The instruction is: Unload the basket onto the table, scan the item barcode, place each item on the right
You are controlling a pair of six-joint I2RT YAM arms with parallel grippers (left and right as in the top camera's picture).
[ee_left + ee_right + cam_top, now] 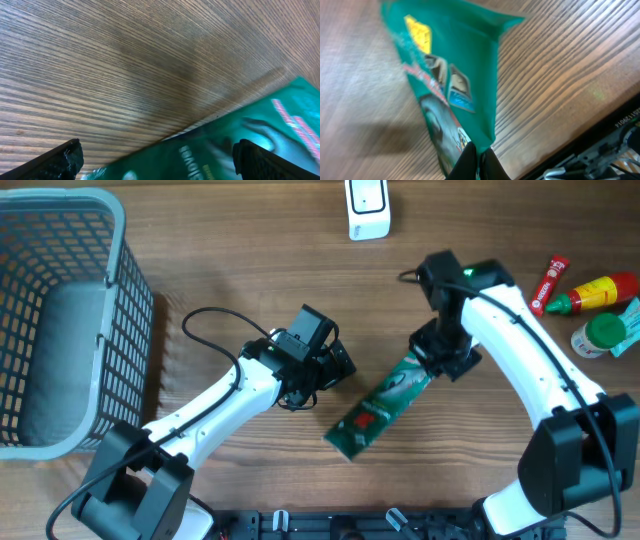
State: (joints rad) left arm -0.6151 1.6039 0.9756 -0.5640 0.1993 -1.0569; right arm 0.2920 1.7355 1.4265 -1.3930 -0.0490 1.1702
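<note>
The item is a flat green packet (380, 405) with a red patch, held up slantwise over the table's middle. My right gripper (432, 366) is shut on its upper end. In the right wrist view the black fingertips (468, 161) pinch the packet's edge (455, 75), which hangs away over the wood. My left gripper (338, 366) sits just left of the packet, open. In the left wrist view its two black fingers (60, 161) stand wide apart, with the green packet (240, 140) below and between them, untouched. A white barcode scanner (368, 208) stands at the table's far edge. No barcode is readable.
A large grey mesh basket (118, 300) fills the left side. At the right edge lie a red sauce bottle (600, 292), a red tube (549, 284) and a green-capped jar (600, 334). A black cable (215, 315) loops by the left arm.
</note>
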